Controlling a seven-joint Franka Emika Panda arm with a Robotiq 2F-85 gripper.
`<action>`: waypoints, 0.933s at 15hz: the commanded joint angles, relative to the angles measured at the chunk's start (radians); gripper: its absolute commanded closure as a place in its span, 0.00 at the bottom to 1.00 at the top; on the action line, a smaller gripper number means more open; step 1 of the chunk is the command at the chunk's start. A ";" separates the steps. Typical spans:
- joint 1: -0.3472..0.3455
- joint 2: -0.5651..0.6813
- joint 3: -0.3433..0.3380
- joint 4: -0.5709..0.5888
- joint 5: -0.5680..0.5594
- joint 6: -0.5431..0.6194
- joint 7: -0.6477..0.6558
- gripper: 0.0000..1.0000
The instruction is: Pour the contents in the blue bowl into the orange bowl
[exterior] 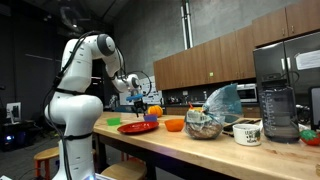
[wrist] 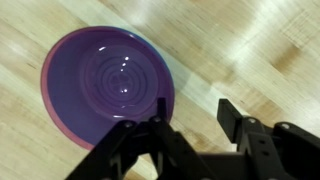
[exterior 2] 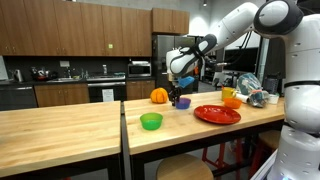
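Note:
The blue bowl (wrist: 105,85) is a shallow bluish-purple bowl on the wooden counter and looks empty in the wrist view. It also shows in an exterior view (exterior 2: 183,102), just under the gripper. My gripper (wrist: 195,115) is open and hovers just above the bowl's right rim, one finger by the rim and the other over bare wood. The gripper shows in both exterior views (exterior: 135,96) (exterior 2: 179,92). The orange bowl (exterior: 174,124) stands apart on the counter beyond the red plate and also shows in an exterior view (exterior 2: 231,99).
A red plate (exterior 2: 217,114) lies between the two bowls. A round orange fruit (exterior 2: 159,95) sits beside the blue bowl. A lime-green bowl (exterior 2: 151,121) stands near the counter's front edge. A bag (exterior: 215,108), a mug (exterior: 247,132) and a large bottle crowd the far end.

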 commanded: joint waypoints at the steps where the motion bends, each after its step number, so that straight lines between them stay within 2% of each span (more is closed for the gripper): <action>1: 0.013 -0.034 0.000 -0.031 0.049 0.041 -0.005 0.12; 2: 0.016 -0.037 0.000 -0.033 0.053 0.050 0.001 0.05; 4: 0.024 -0.048 0.000 -0.039 0.050 0.068 0.017 0.00; 14: 0.030 -0.164 -0.002 -0.096 0.024 0.074 0.079 0.00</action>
